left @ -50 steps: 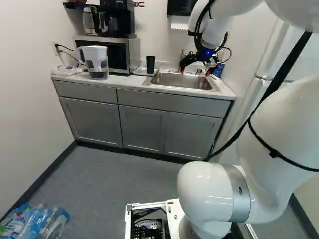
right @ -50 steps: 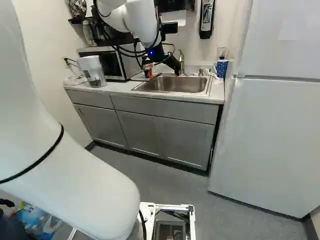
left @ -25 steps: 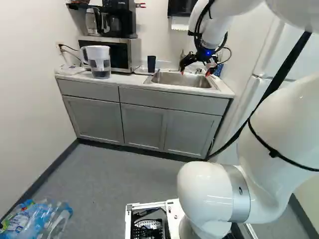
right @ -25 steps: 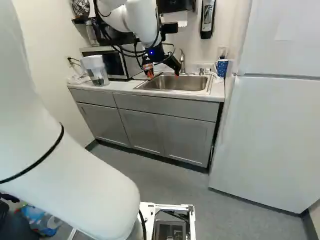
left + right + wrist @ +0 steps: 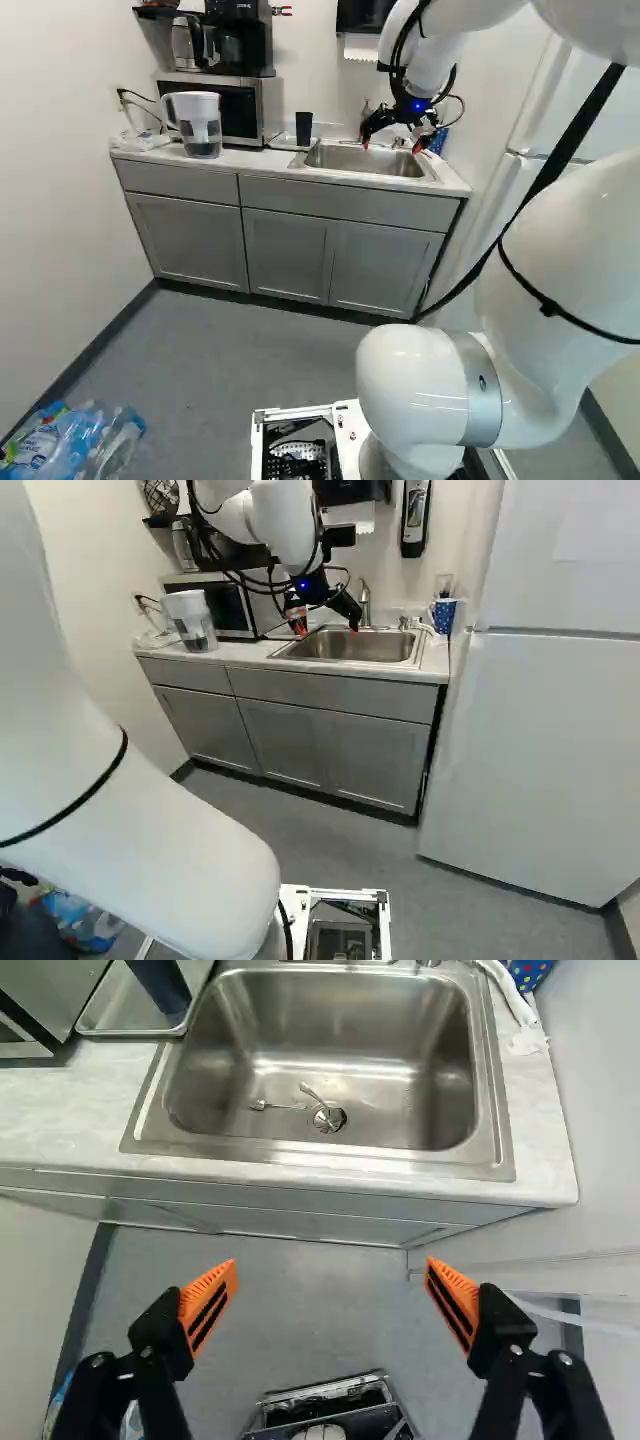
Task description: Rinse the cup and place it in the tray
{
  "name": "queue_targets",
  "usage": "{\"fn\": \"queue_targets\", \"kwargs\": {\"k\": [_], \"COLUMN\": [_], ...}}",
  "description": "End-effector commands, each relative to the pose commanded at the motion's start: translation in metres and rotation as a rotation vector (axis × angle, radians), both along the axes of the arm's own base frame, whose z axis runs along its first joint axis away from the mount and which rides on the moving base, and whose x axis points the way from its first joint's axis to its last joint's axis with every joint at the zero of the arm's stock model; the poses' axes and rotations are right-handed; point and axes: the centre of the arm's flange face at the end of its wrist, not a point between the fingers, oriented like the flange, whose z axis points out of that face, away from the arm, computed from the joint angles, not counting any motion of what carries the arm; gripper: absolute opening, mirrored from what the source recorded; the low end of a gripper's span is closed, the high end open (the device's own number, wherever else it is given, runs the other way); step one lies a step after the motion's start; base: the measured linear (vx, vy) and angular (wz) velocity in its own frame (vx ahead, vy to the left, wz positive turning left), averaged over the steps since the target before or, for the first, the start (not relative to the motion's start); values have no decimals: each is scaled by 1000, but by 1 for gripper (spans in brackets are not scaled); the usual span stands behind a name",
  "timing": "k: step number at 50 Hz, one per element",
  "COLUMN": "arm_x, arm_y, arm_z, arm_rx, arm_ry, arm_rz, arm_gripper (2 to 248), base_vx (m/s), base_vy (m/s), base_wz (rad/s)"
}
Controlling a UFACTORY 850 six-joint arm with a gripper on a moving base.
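And here the tool (image 5: 391, 146) hangs wide open, nothing between its fingers, the sink (image 5: 400, 1110) ahead, the dark cup (image 5: 160, 982) upright in the tray (image 5: 125, 1008) beside it.

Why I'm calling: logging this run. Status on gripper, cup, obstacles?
Gripper open, empty. Dark cup standing in tray beside sink. Cutlery in sink.

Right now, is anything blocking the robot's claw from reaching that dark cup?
Nothing visible stands between the open gripper and the dark cup, which stands in the tray beside the sink.
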Motion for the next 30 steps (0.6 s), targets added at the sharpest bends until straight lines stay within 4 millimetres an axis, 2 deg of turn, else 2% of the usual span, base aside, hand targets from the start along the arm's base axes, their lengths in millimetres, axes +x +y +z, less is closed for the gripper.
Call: {"fn": "queue_targets", "kwargs": {"k": [30], "arm_x": [0], "arm_y": [2], "arm_z": [-6], "arm_rx": [-3], "arm_ry": [-11], "arm_rz": [3], "arm_gripper": [247], "base_vx": [0], "base_vy": [0], "base_wz": [0]}}
